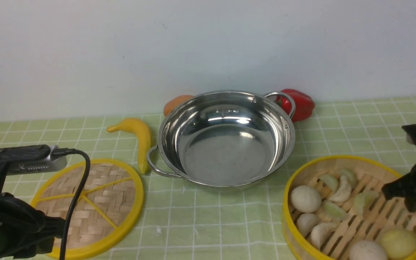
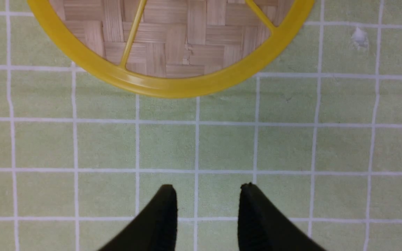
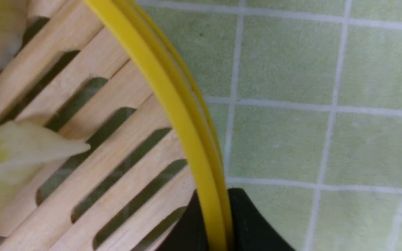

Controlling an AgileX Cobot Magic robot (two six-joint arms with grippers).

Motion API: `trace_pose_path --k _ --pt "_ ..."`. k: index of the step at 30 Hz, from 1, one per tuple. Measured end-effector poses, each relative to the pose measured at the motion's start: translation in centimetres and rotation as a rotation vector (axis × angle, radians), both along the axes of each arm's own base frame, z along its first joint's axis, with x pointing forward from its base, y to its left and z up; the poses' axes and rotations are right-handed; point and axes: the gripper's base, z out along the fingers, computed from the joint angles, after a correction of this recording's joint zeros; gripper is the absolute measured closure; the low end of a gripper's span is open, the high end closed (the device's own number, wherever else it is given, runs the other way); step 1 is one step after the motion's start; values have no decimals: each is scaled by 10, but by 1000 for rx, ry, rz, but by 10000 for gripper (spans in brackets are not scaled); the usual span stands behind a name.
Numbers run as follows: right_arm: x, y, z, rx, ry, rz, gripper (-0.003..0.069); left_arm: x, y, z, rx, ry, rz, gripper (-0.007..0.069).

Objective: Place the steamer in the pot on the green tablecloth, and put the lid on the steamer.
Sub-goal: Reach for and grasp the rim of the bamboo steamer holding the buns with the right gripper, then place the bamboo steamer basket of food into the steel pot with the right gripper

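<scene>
The steamer [image 1: 352, 209], with pale dumplings and buns on its slats, sits at the front right of the green tablecloth [image 1: 211, 224]. My right gripper [image 1: 408, 196] is at its right edge. In the right wrist view this gripper [image 3: 216, 193] is shut on the steamer's yellow rim [image 3: 173, 104], one finger inside and one outside. The shiny pot [image 1: 226, 151] stands empty at the middle back. The woven lid [image 1: 99, 202] lies flat at the front left. My left gripper [image 2: 208, 186] is open and empty over bare cloth, just short of the lid's edge [image 2: 173, 87].
A yellow banana [image 1: 139, 139] lies between the lid and the pot. An orange fruit [image 1: 175, 103] and a red pepper [image 1: 300, 103] sit behind the pot against the white wall. My left arm [image 1: 9, 224] and its cable cover part of the lid in the front view.
</scene>
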Motion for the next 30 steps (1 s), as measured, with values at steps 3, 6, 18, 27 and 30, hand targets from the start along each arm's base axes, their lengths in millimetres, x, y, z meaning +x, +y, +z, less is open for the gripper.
trace_pose_path --k 3,6,18,27,30 --pt "5 -4 33 -54 -20 31 601 0 0 0 0 0 0 382" --pt "11 -6 66 -76 -66 37 601 0 0 0 0 0 0 382" --pt "65 37 204 208 -436 100 601 1 0 0 4 -9 -10 382" --pt "133 125 139 294 -275 223 601 2 0 1 4 -20 -10 382" --pt "149 137 108 295 -220 227 601 2 0 1 4 -20 -10 382"
